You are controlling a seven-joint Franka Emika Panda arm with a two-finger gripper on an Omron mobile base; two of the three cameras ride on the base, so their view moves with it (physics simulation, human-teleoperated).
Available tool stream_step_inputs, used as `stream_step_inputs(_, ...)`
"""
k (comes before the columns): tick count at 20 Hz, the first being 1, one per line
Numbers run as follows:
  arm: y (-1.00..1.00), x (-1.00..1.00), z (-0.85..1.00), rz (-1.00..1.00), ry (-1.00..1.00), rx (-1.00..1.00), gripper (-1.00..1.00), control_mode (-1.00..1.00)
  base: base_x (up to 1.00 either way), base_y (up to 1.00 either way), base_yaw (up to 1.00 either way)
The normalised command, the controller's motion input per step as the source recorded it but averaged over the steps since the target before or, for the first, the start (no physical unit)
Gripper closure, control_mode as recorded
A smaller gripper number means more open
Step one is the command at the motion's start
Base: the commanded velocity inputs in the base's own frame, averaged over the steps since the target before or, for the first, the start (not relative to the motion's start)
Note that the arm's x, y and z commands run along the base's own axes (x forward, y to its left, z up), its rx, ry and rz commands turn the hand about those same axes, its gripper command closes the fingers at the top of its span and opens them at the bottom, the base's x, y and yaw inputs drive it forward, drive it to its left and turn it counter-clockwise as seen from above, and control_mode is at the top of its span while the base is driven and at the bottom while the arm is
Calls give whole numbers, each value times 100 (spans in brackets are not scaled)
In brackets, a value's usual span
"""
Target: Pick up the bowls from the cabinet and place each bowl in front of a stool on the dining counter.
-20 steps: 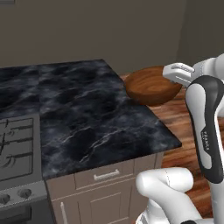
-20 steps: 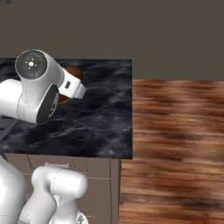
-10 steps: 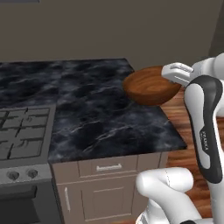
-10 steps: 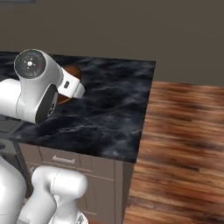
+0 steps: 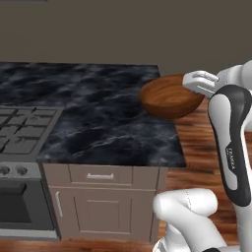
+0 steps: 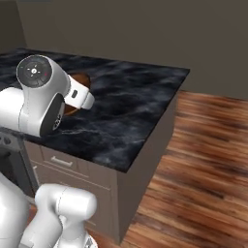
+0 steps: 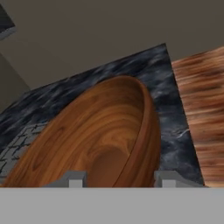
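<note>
A glossy reddish-brown wooden bowl (image 5: 167, 97) hangs tilted over the right end of the dining counter (image 5: 98, 113), whose top is black marble with white veins. My gripper (image 5: 193, 84) is shut on the bowl's near rim, one finger inside and one outside. In the hand view the bowl (image 7: 105, 131) takes up most of the picture, with my gripper (image 7: 120, 179) astride its rim above the counter (image 7: 175, 109). From the right base view the bowl (image 6: 80, 80) peeks out behind my arm. The cabinet and the stools are out of view.
A black gas cooktop (image 5: 19, 133) is set in the counter at the left, above an oven front. Taupe drawers and doors (image 5: 101, 197) lie under the counter's edge. Wooden floor (image 6: 203, 160) runs past the counter's right end. A plain wall stands behind.
The base has driven, so the counter has shifted across both base views and the cooktop has come further into sight. The bowl stays in my gripper in the same pose.
</note>
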Motion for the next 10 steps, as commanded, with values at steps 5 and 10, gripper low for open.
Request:
stream_step_inputs(5,0,0,0,0,0,0,100,100,-16,-79,30)
stream_step_inputs(10,0,0,0,0,0,0,100,100,2,-90,24)
